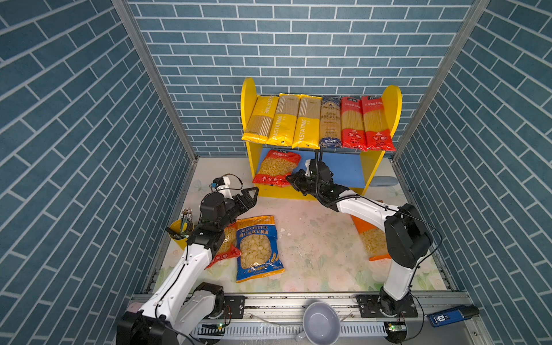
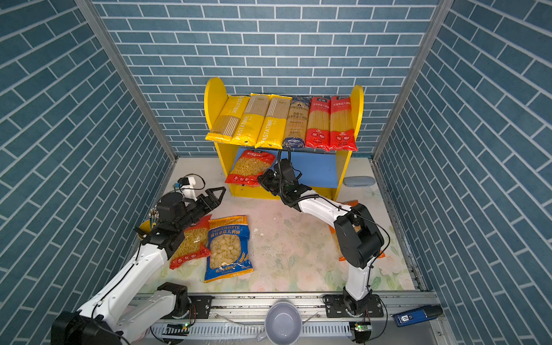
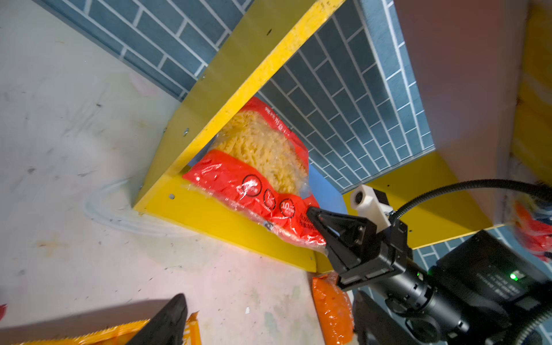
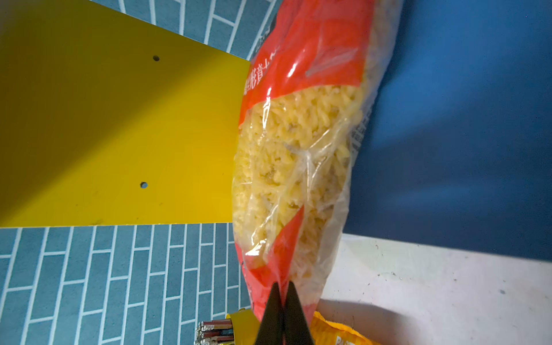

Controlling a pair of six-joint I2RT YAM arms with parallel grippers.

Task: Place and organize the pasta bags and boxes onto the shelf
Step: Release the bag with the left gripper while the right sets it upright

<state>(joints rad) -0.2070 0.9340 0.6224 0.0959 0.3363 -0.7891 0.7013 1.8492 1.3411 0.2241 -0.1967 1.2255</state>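
right fingers pinched tight on bottom edge of red pasta bag. bag lies tilted on blue lower board of shelf, just beside its left side panel. left fingers spread wide, empty, above tabletop.

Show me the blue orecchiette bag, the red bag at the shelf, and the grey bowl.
blue orecchiette bag [image 1: 257, 249]: in a top view, clear window.
red bag at the shelf [image 1: 274, 168]: in a top view, pasta window.
grey bowl [image 1: 321, 324]: in a top view, bare inside.
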